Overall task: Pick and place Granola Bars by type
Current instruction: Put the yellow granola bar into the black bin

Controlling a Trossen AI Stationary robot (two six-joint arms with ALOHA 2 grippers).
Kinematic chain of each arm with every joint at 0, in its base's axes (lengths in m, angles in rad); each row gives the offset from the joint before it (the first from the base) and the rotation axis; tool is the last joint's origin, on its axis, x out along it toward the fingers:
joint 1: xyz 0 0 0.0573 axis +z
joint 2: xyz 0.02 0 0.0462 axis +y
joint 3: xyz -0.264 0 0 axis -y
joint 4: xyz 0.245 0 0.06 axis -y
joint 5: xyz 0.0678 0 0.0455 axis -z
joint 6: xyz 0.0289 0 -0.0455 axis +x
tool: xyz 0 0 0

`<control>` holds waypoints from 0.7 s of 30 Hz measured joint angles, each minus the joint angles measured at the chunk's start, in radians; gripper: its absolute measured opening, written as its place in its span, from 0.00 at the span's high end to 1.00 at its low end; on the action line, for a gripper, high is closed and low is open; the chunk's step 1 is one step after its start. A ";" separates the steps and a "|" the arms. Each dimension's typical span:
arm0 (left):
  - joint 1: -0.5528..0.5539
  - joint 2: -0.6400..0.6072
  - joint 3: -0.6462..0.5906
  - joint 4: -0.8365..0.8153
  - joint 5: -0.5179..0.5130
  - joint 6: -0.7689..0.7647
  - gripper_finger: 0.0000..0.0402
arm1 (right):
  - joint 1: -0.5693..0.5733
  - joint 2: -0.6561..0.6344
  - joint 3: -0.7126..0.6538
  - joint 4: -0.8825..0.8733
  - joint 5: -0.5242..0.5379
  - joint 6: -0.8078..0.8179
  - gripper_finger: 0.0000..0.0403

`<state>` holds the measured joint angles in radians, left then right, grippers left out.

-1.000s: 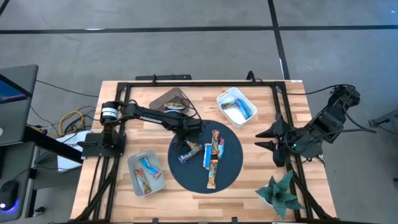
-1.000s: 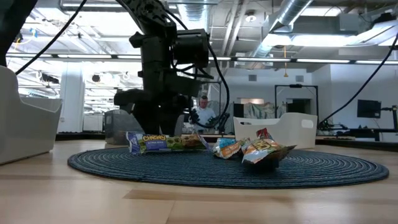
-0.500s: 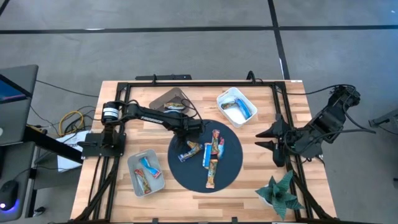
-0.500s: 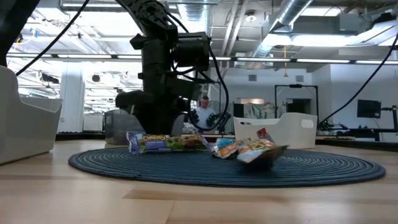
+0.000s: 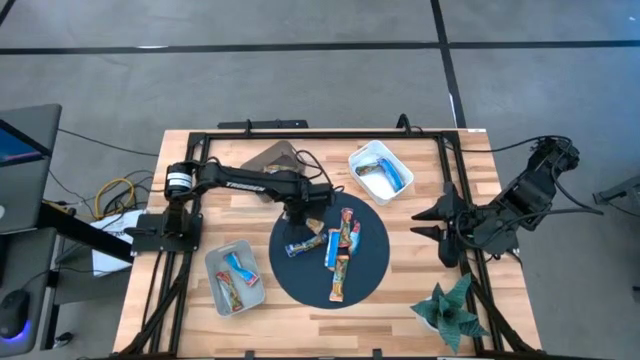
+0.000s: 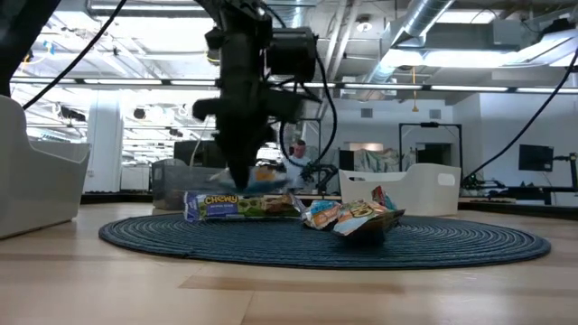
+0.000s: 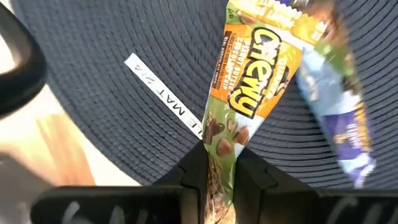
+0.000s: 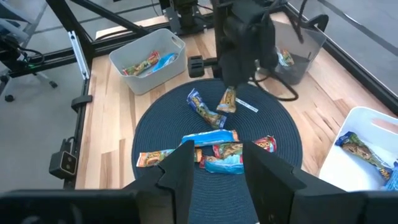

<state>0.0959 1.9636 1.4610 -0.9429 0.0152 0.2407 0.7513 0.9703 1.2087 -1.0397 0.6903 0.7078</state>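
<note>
The left claw point(image 7: 221, 180) is pinching one end of an orange-and-green Chewy granola bar point(image 7: 249, 99) and lifting it clear of the round dark blue mat point(image 5: 372, 268). A second ago its fingers were spread over the pile at about ten o'clock on the mat; now they are pressed onto the wrapper, and in the low view the bar is hanging tilted just above the mat beside the arm. That suggests the grasp has taken and the carry to a bin comes next.

Several bars are remaining on the mat: a blue-wrapped bar point(image 5: 303, 243) near nine o'clock and a cluster point(image 5: 342, 250) at the centre running towards six o'clock. The grey bin point(image 5: 236, 278) at seven o'clock on the worktop point(image 5: 300, 312) and the white bin point(image 5: 380, 171) at one o'clock each already hold bars.

The right claw point(image 8: 219, 163) is waiting with fingers spread at three o'clock, off the mat.
</note>
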 joint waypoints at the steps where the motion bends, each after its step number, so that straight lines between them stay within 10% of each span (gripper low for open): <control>1: 0.000 0.000 0.019 -0.019 -0.003 -0.015 0.90 | 0.000 0.000 0.000 0.000 0.000 0.000 0.69; 21: 0.248 -0.065 0.178 -0.281 -0.316 -0.318 0.90 | 0.000 0.000 -0.038 0.001 -0.001 0.066 0.69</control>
<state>0.3443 1.8983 1.6394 -1.2237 -0.3012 -0.0775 0.7513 0.9703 1.1709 -1.0386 0.6890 0.7735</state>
